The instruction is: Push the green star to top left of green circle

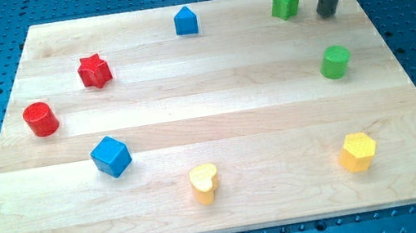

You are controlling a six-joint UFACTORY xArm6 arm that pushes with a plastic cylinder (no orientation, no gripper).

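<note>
The green star (285, 4) lies near the view's top right of the wooden board (221, 205). The green circle (335, 62) sits below it and a little to the right. The star is up and to the left of the circle. My tip (328, 12) rests on the board just right of the star, with a small gap between them, and above the circle.
A blue triangular block (186, 21) is at the top centre. A red star (94, 71) and a red cylinder (41, 119) are at the left. A blue cube (111, 157), a yellow heart (205, 183) and a yellow hexagon (357, 152) lie along the bottom.
</note>
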